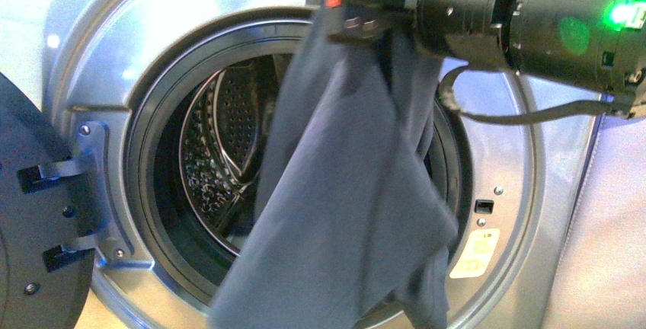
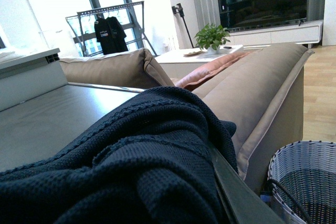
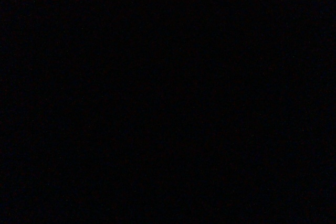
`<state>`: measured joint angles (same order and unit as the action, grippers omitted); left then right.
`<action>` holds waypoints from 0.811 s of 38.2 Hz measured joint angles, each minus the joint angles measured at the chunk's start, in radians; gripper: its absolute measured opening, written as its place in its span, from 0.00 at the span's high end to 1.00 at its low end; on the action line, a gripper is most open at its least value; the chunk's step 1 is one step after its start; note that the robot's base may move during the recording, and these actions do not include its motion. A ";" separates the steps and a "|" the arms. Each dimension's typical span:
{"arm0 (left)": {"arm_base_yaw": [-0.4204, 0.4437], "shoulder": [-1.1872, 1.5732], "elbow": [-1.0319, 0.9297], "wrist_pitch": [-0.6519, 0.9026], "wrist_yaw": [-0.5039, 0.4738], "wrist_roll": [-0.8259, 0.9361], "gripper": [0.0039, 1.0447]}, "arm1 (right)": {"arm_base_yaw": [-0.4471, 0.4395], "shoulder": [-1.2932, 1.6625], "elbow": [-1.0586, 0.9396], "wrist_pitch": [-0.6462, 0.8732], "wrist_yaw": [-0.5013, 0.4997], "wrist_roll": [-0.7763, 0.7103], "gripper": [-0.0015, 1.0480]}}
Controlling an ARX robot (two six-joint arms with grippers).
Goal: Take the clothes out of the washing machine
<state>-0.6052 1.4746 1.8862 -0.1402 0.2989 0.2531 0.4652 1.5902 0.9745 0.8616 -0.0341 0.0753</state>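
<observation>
- The right gripper (image 1: 358,17) is nearest the front camera, reaching in from the right to just above the top of the washing machine (image 1: 114,62) mouth. Its jaws are closed on the top edge of the hanging garment (image 1: 350,192).
- The hanging garment is grey-blue, thin and limp. Its long axis runs near vertical, slanting slightly down and to the left from the gripper. It drapes in front of the right half of the mouth, outside the machine. Its lower end runs out of frame below the mouth.
- The door (image 1: 30,253) stands swung open to the left of the mouth, on two hinges.
- The perforated steel drum (image 1: 217,146) shows behind the mouth in its left half. No cloth shows in the part of it that is exposed.
- The yellow sticker (image 1: 474,254) sits on the front panel, lower right of the mouth.
- In the left wrist view, a dark navy knit garment (image 2: 131,161) lies bunched on a dark flat surface (image 2: 47,124). The left gripper is not in sight, so its state cannot be told.
- Beyond that surface are a woven basket (image 2: 307,177) and then a tan sofa (image 2: 262,87).
- The right wrist view is dark.
</observation>
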 joint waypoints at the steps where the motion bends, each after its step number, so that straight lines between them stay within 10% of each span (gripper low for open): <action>1: 0.000 0.000 0.000 0.000 0.000 0.000 0.94 | -0.002 -0.004 -0.004 0.005 0.000 0.000 0.58; 12: 0.000 0.000 0.000 0.000 0.003 -0.002 0.92 | -0.077 -0.120 -0.083 0.023 -0.016 0.001 0.91; 31: -0.001 -0.001 0.003 0.000 0.008 -0.002 0.26 | -0.505 -0.445 -0.089 -0.226 -0.265 0.099 0.95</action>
<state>-0.6060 1.4734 1.8893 -0.1398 0.3065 0.2508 -0.0402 1.1450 0.8860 0.6357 -0.2993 0.1741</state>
